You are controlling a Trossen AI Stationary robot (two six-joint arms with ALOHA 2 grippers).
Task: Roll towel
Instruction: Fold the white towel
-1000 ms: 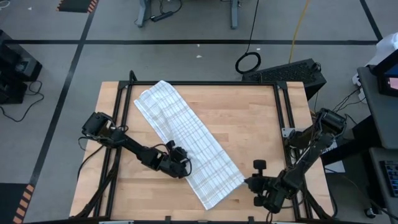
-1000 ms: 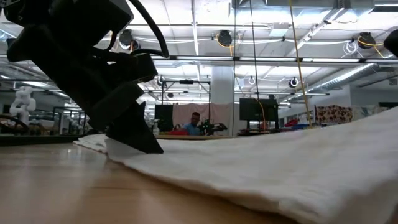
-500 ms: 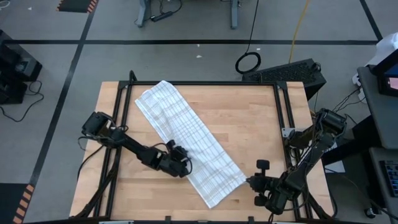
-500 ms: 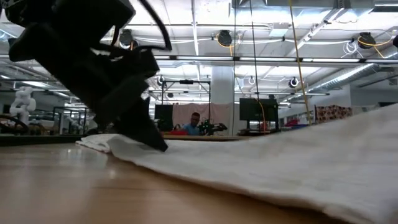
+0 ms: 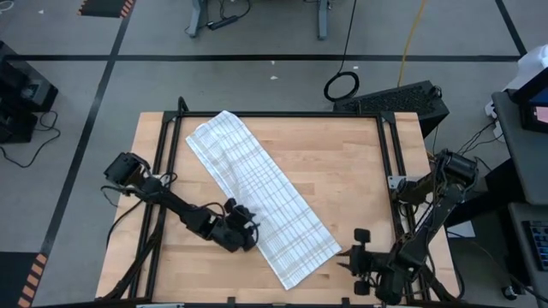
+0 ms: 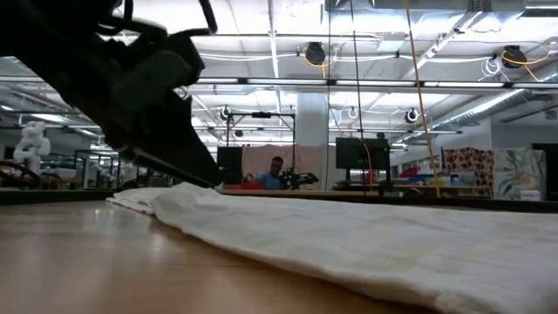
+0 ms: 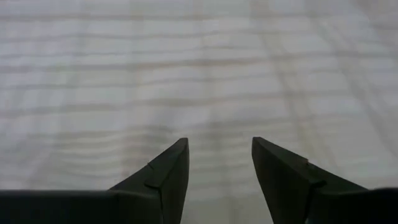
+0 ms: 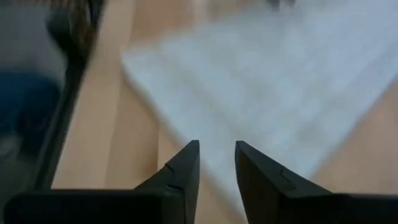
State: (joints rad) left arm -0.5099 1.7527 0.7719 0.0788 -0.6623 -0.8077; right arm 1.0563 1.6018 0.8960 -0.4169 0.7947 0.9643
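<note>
The white checked towel [image 5: 257, 192] lies spread flat as a long strip on the wooden table [image 5: 351, 171], running slantwise from the far left to the near right. My left gripper [image 5: 249, 230] stands open at the towel's left long edge, near its near end. In the left wrist view its fingers [image 7: 217, 142] hover over the cloth [image 7: 199, 68] with nothing between them. My right gripper [image 5: 344, 262] is open a little, just off the towel's near right corner. The right wrist view shows the gap between its fingers [image 8: 216, 144] empty and the towel [image 8: 280, 68] ahead.
Black frame rails [image 5: 167, 162] run along the table's left and right sides. Bare wood lies to the right of the towel, toward the far right corner. In the low view the left arm [image 6: 131, 87] looms at the left, and a person [image 6: 274, 171] sits far off in the room.
My right gripper has let go of the towel's near right end and drawn back toward the table's near right corner. That end was held up and has dropped flat onto the table. My left gripper has risen off the towel's left edge and shifted slightly toward the near edge.
</note>
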